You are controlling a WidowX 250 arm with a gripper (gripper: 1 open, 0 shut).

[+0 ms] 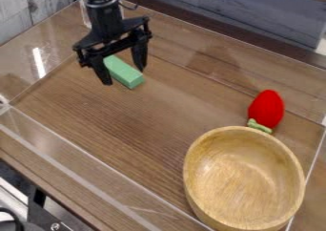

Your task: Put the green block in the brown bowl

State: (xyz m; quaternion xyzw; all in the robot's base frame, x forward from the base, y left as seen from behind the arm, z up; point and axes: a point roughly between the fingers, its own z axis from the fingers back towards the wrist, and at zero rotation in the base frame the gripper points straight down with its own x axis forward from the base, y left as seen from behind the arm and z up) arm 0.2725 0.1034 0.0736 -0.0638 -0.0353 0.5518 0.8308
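The green block (126, 73) lies flat on the wooden table at the upper left. My gripper (121, 66) points down over it, open, with one black finger (102, 72) on its left side and the other (141, 55) on its right. The fingers straddle the block without closing on it. The brown bowl (242, 182) sits at the lower right, far from the gripper, with nothing in it.
A red strawberry-shaped toy (265, 109) lies just above the bowl's rim on the right. Clear acrylic walls (38, 58) border the table on the left and front edges.
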